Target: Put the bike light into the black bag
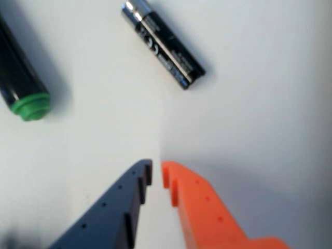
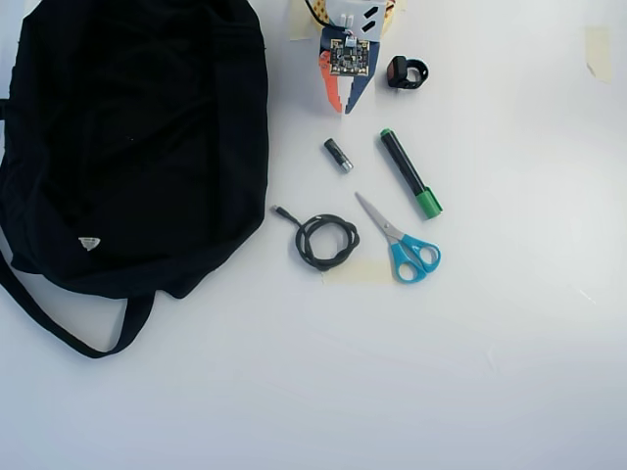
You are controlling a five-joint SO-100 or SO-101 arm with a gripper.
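Observation:
The bike light (image 2: 407, 72), small and black with a loop strap, lies on the white table just right of my arm in the overhead view; its edge just shows at the bottom left of the wrist view. The black bag (image 2: 127, 147) fills the left side, with a white label (image 2: 89, 242) and a long strap (image 2: 59, 328). My gripper (image 2: 344, 108) is at the top centre, left of the light and apart from it. In the wrist view my gripper (image 1: 155, 174) hangs above bare table, its blue and orange fingertips nearly touching and holding nothing.
A black-and-silver battery (image 2: 338, 155) (image 1: 163, 44) lies just ahead of the fingertips. A black marker with a green cap (image 2: 410, 173) (image 1: 31, 106), blue-handled scissors (image 2: 402, 240) and a coiled black cable (image 2: 325, 240) lie further down. Tape strips (image 2: 598, 49) sit at the top right.

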